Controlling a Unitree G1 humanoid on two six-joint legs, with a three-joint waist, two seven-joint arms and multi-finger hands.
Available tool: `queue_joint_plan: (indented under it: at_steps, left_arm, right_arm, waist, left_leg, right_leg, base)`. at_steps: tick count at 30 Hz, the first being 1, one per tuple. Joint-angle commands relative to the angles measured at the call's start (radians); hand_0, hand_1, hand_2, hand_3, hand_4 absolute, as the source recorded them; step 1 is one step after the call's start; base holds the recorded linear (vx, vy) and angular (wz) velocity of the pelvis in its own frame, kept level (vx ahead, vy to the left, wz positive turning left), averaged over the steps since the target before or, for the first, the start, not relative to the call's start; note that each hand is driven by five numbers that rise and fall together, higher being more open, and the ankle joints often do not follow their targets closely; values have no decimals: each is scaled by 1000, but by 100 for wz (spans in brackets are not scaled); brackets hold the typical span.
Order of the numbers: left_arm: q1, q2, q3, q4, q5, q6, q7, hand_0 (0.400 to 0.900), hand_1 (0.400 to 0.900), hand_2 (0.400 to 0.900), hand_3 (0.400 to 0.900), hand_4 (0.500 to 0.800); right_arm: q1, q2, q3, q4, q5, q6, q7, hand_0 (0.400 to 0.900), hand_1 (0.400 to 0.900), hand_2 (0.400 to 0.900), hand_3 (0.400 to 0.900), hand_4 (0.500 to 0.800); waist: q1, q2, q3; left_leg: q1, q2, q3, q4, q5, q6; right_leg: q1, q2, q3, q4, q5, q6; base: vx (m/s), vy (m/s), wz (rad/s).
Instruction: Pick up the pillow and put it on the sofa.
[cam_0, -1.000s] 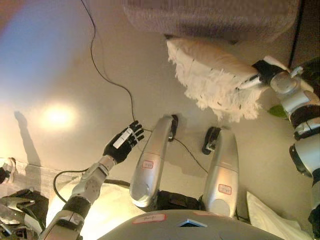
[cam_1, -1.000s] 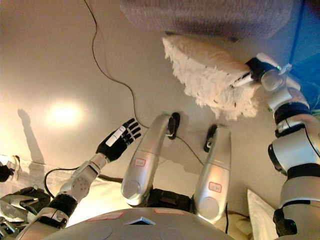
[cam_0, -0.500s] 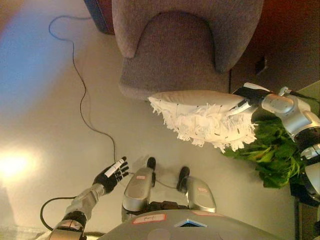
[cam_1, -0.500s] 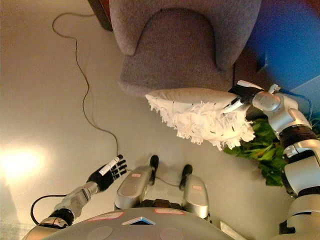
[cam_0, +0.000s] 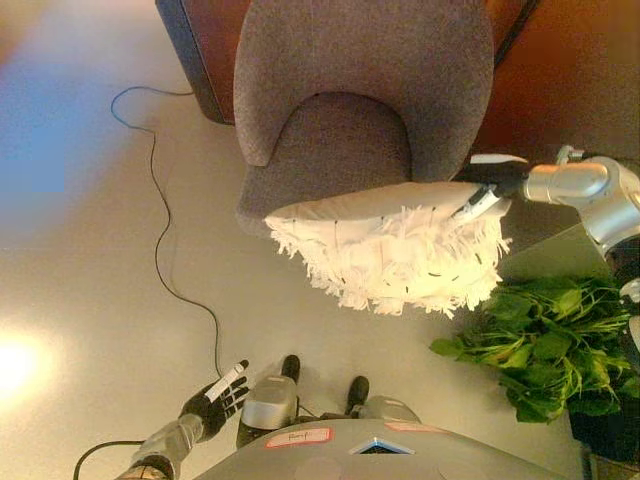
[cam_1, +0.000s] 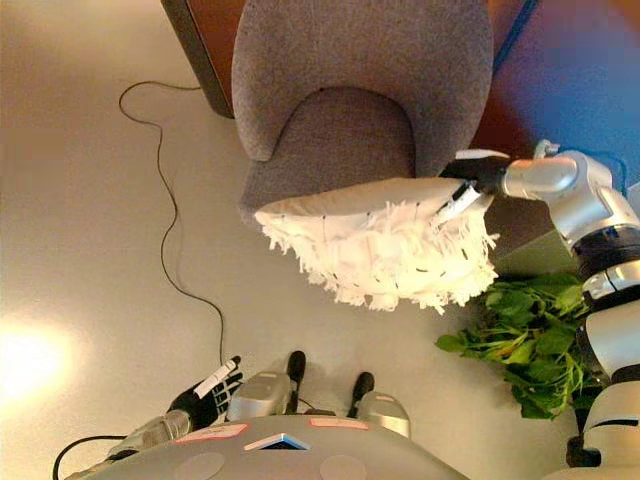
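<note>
A white pillow (cam_0: 385, 245) with a shaggy fringe hangs in the air just in front of the grey sofa chair (cam_0: 350, 110), overlapping the seat's front edge. My right hand (cam_0: 487, 184) is shut on the pillow's right end, fingers pinching its top edge. My left hand (cam_0: 214, 397) hangs low at the lower left with straight fingers, holding nothing.
A green leafy plant (cam_0: 540, 345) stands on the floor to the right of the chair. A dark wooden panel (cam_0: 205, 50) rises behind the chair. A thin black cord (cam_0: 160, 250) snakes over the pale floor at the left.
The view has tilted up and the whole chair now shows. The pillow has risen and come to the seat's front edge, still in my right hand. My left hand has barely moved.
</note>
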Motion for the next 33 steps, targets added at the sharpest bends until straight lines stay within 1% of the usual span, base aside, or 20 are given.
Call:
queue_joint_plan:
  at_steps: [1,3,5,9,12,13,17,20,24,25,27,28,29,31,33]
  left_arm:
    - [14,35,-49,43,43,-13,-1,900,900,900,900,800]
    - [16,34,-54,45,47,-10,-1,900,900,900,900,800]
    - [23,34,-63,49,51,-18,1,900,900,900,900,800]
    - [33,43,-80,47,58,-23,3,900,900,900,900,800]
    - [13,61,-102,31,41,-30,-9,900,900,900,900,800]
    - [-3,70,-112,22,23,-38,-20,900,900,900,900,800]
    - [-34,76,-142,-22,-34,-55,-37,900,900,900,900,800]
    - [-36,80,-157,-73,-63,-60,-52,900,900,900,900,800]
    - [-16,84,-162,-126,-97,-69,-51,900,900,900,900,800]
    - [-14,89,-160,-136,-105,-72,-54,900,900,900,900,800]
    - [-15,96,-159,-150,-122,-74,-60,900,900,900,900,800]
    - [-15,99,-158,-153,-139,-91,-71,900,900,900,900,800]
    - [-14,99,-158,-157,-150,-96,-76,900,900,900,900,800]
    - [-4,98,-158,-175,-170,-101,-85,900,900,900,900,800]
    - [12,95,-161,-187,-183,-106,-92,900,900,900,900,800]
  right_arm:
    - [-348,-34,-7,64,217,-57,-56,400,400,400,400,500]
    - [-380,-26,3,114,217,-51,-48,400,400,400,400,500]
    - [-412,-14,20,187,212,-43,-47,400,400,400,400,500]
    - [-452,13,24,284,218,-10,-80,400,400,400,400,500]
    - [-500,36,49,324,218,22,-118,400,400,400,400,500]
    - [-527,45,64,334,224,33,-141,400,400,400,400,500]
    - [-595,51,93,372,245,61,-200,400,400,400,400,500]
    - [-626,37,93,391,252,77,-209,400,400,400,400,500]
    - [-621,17,82,410,251,97,-197,400,400,400,400,500]
    - [-624,13,82,415,251,102,-211,400,400,400,400,500]
    - [-631,8,78,427,261,119,-270,400,400,400,400,500]
    - [-646,5,64,464,231,162,-349,465,465,465,465,539]
    - [-656,0,62,484,209,191,-403,900,900,900,900,800]
    - [-683,-21,70,509,166,230,-500,900,900,900,900,800]
    - [-704,-35,76,515,140,257,-565,900,900,900,900,800]
  waist:
    - [64,-38,-109]
    - [75,-38,-109]
    - [92,-36,-110]
    - [120,-29,-97]
    - [140,-18,-63]
    - [146,-10,-38]
    - [160,23,32]
    - [171,53,76]
    - [183,88,120]
    - [185,96,128]
    - [187,106,140]
    - [188,120,151]
    - [189,128,156]
    - [189,143,168]
    - [188,154,175]
  left_leg:
    - [-4,6,-36,-18,-79,-40]
    - [-5,5,-46,-24,-74,-41]
    - [-7,3,-58,-34,-66,-42]
    - [-26,3,-77,-38,-53,-45]
    - [-71,-1,-96,-37,-36,-47]
    - [-95,-2,-103,-36,-27,-46]
    - [-158,-7,-127,-41,-2,-49]
    - [-198,-7,-140,-45,15,-56]
    - [-223,-4,-147,-45,26,-65]
    - [-229,-3,-147,-45,29,-67]
    - [-237,-2,-147,-45,33,-69]
    - [-248,0,-145,-46,40,-72]
    - [-256,0,-145,-47,44,-74]
    - [-270,-3,-146,-49,53,-76]
    - [-273,-4,-148,-49,59,-79]
  right_leg:
    - [-50,4,-7,40,-14,40]
    - [-45,5,-15,32,-13,39]
    - [-39,5,-27,20,-9,40]
    - [-45,2,-46,11,-5,39]
    - [-81,-1,-55,12,3,38]
    - [-103,-2,-57,14,8,37]
    - [-160,-5,-64,16,19,34]
    - [-191,-9,-78,15,24,33]
    - [-211,-14,-94,20,21,28]
    - [-217,-15,-98,22,21,27]
    - [-224,-17,-102,24,22,26]
    - [-236,-21,-108,27,24,26]
    - [-243,-22,-110,28,25,26]
    - [-258,-23,-111,29,28,27]
    - [-265,-24,-111,33,31,27]
  base:
    - [64,-8,22]
    - [63,-7,26]
    - [67,-7,26]
    - [36,-25,21]
    - [-127,-75,17]
    - [-258,-73,15]
    - [-224,-59,14]
    - [-147,-19,21]
    - [-52,-8,15]
    - [-30,-6,10]
    - [-40,-3,9]
    - [-58,10,9]
    - [-75,17,11]
    - [-59,17,7]
    - [-27,32,2]
